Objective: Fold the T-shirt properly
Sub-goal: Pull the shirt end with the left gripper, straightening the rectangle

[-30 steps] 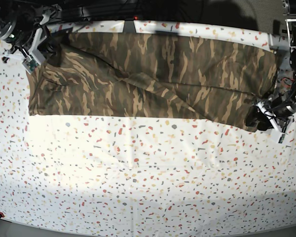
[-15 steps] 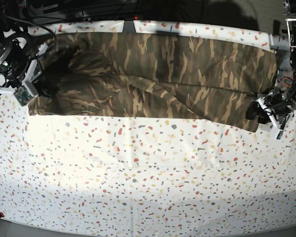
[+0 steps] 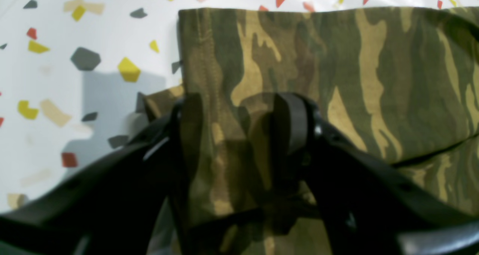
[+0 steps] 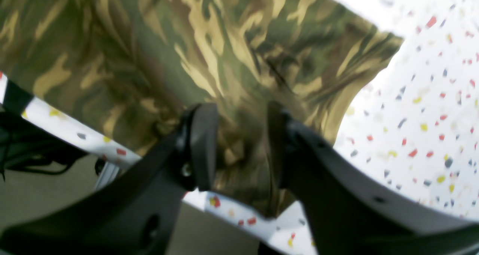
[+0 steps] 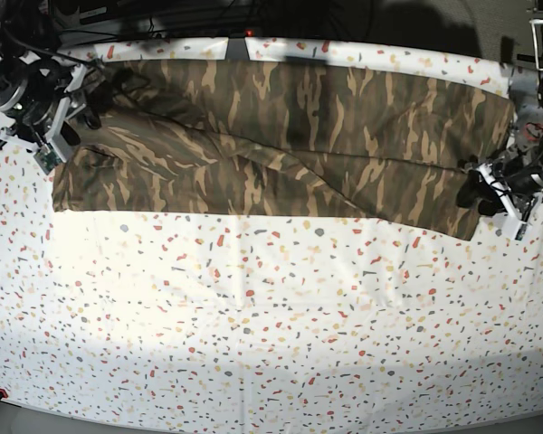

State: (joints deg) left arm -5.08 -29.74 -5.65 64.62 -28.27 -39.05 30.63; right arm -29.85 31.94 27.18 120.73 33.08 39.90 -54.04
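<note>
In my left wrist view, the T-shirt (image 3: pixel 322 82) lies right in front of my left gripper (image 3: pixel 239 124) and runs off to the right, with one straight edge and a corner near the top left. My two black fingers (image 3: pixel 290 120) stand apart, and a strip of the cloth sits between them, but I cannot tell if they press it or just sit around it. The white speckled table (image 3: pixel 75 79) shows to the left of the cloth. In my right wrist view, the shirt fills the top and the middle, and a corner of it hangs down between the fingers of my right gripper (image 4: pixel 239 142). My fingers there are parted with a gap on each side of the cloth, so I think I am not pinching it, though the picture is blurry. The table edge and the floor show at the lower left. In the base view, the shirt is a long band that lies across the far half of the table (image 5: pixel 271 316), and its long way runs from one side to the other. My right gripper (image 5: pixel 50 136) is at one end and my left gripper (image 5: pixel 489 194) is at the other end, down at the near corner. Each arm is close to its own end, so I think the next fold needs both ends brought toward me together.
</note>
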